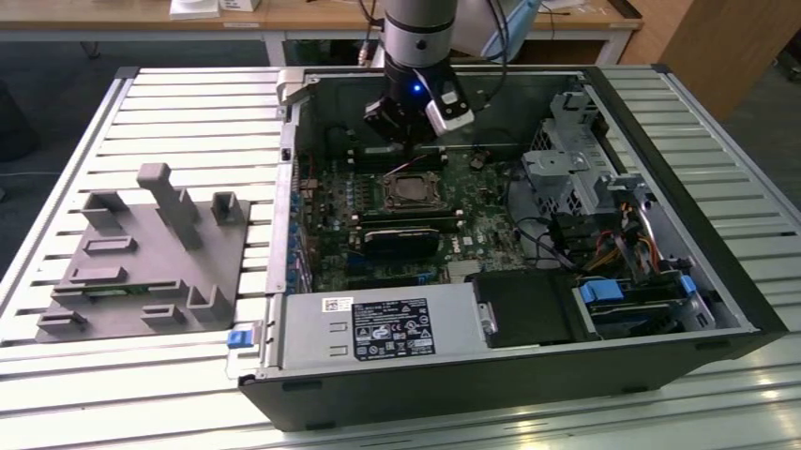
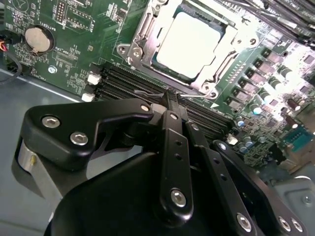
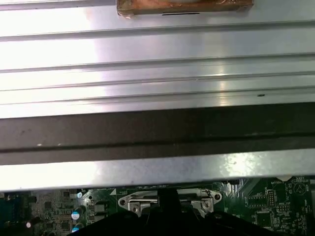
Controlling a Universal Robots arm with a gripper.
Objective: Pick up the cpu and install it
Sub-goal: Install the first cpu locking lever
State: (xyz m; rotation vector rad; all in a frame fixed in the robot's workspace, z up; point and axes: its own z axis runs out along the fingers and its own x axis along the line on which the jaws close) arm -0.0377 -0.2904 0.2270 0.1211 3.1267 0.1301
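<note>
The cpu (image 1: 407,192), a pale silvery square, lies flat inside the metal socket frame (image 2: 139,37) on the green motherboard (image 1: 328,202) of the open computer case. In the second wrist view the cpu (image 2: 189,43) sits just beyond my gripper (image 2: 172,98), whose black fingers are shut together with nothing between them. In the exterior view my gripper (image 1: 408,150) hangs slightly above the board, just behind the socket and apart from the chip. The first wrist view shows the socket's hinge (image 3: 167,201) and the case wall (image 3: 157,132).
A grey fixture block (image 1: 144,253) lies on the slatted table at the exterior view's left. Inside the case are the power supply (image 1: 375,328), a black block (image 1: 400,244) in front of the socket, a drive cage (image 1: 569,173) and cables (image 1: 626,248). Memory slots (image 2: 128,83) run beside the socket.
</note>
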